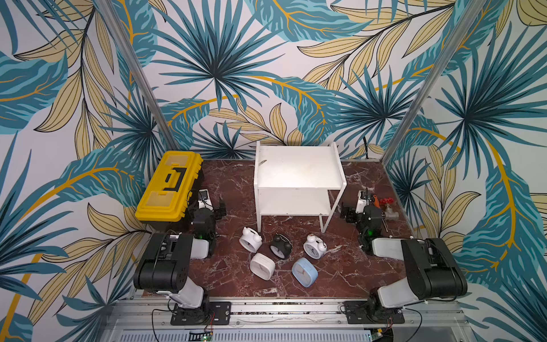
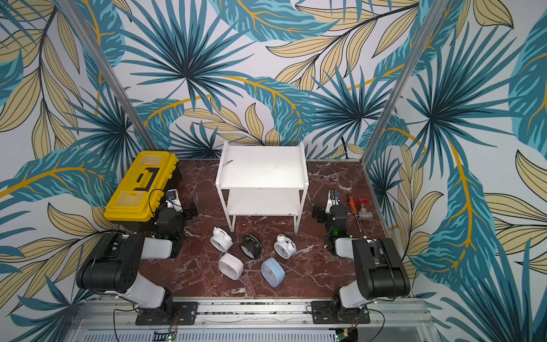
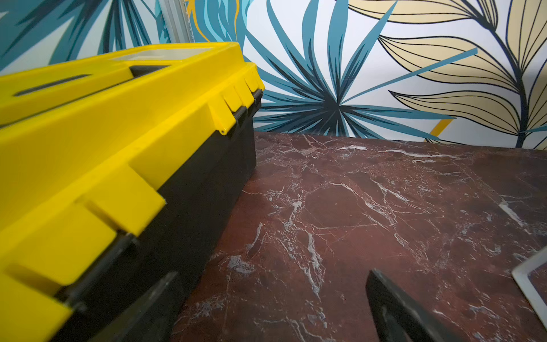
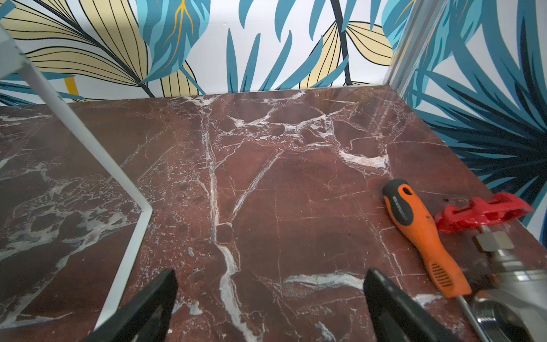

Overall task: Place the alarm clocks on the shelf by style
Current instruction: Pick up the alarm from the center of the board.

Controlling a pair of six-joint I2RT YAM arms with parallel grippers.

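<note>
Left black pincer (image 3: 273, 274) & right black pincer (image 4: 270, 271) gaped empty; five small plastic alarm clocks (image 1: 280, 246) lay on red marble-look table (image 1: 349, 272) before white two-tier shelf (image 1: 299, 174), prob. light, slick, so I'd grab bodies, not bells.

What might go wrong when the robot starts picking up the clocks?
The black twin-bell clock lies close to the white square clock, so grabbing one may knock the other. The shelf has a low bottom gap; a clock might bump going in. The right gripper sits near the orange screwdriver and may nudge it.
</note>
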